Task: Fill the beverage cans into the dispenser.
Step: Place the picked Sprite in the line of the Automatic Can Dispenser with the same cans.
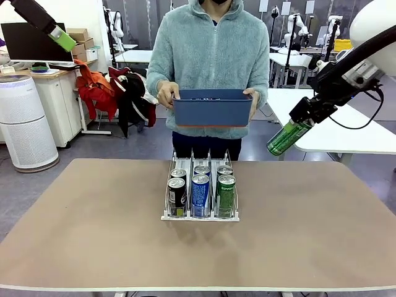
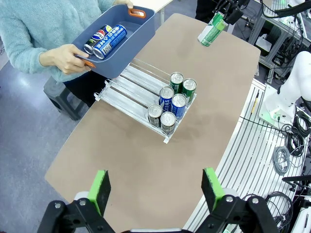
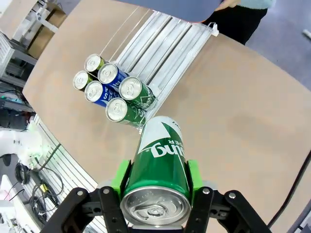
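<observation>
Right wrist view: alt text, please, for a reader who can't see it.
A green can, top toward the camera, is clamped between the right arm's jaws above the brown table. Beyond it, the clear dispenser holds six cans, two per lane, grouped at one end.

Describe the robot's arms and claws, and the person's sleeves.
The left claw and right claw are black, two-fingered, with bright green pads. The right arm has a rounded white shell, a black wrist section and a thin black cable looping beside it. The person's sleeves are fuzzy pale blue-grey fleece.
</observation>
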Available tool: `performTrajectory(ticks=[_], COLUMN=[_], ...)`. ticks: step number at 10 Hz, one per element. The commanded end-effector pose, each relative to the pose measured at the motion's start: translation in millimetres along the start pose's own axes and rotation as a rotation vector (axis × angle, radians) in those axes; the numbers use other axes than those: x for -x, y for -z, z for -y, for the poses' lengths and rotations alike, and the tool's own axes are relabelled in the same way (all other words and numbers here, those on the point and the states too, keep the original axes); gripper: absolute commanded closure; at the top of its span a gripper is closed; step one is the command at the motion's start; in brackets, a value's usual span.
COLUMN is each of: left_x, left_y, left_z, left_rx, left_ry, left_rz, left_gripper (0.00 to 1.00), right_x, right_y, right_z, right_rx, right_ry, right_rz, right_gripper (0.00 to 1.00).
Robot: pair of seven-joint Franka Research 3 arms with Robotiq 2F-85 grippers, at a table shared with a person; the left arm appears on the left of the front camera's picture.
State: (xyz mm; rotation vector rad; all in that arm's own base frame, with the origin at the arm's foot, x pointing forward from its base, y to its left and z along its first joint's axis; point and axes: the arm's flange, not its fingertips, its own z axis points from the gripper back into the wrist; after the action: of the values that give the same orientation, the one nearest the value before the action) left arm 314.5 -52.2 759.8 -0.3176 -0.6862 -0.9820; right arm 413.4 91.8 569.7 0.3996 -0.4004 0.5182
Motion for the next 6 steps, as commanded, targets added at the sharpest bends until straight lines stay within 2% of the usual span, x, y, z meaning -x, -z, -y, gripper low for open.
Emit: performTrajectory(ticks=[1,6], left_x=[1.1,1.1], left_y=[0.3,0.3], left_z=[-0.4,-0.4], left_rx=[-0.004,-0.004], left_ry=[0.002,0.002], left_rz=[-0.009,-0.009], left_gripper=[0.0,0.0], right_x=[2.2,2.6], right_y=[1.9,3.5], right_z=[0.0,0.9], right_rx=[0.008,0.002], right_ry=[0.002,-0.001], right_rz=[-0.017,-0.014], right_gripper=[0.42,0.42])
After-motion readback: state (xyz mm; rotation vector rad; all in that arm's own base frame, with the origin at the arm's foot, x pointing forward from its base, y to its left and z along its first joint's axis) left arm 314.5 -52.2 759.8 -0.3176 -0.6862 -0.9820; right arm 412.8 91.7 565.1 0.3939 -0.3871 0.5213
